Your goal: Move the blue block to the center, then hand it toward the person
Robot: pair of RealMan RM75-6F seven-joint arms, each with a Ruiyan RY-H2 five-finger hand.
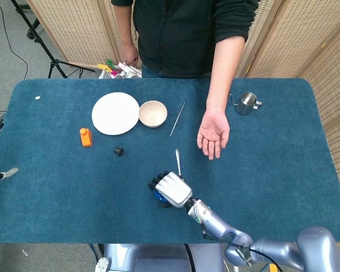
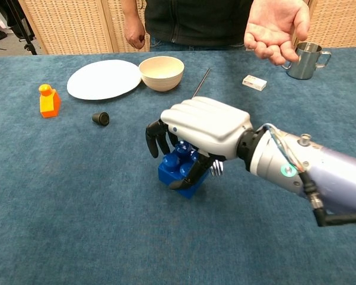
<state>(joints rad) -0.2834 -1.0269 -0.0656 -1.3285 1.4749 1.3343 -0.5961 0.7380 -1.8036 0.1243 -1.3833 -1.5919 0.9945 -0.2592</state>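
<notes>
The blue studded block sits near the table's front middle, tilted, with one edge raised off the cloth. My right hand covers it from above and grips it, dark fingers curled down its far side and thumb on its near side. From the head view only a sliver of the blue block shows under my right hand. The person's open palm waits face up beyond the block, to the right. My left hand shows only at the left edge of the head view.
A fork lies just behind the hand. Further back are a white plate, a bowl, a thin stick, an orange figure, a black cap, a metal cup and a small white box.
</notes>
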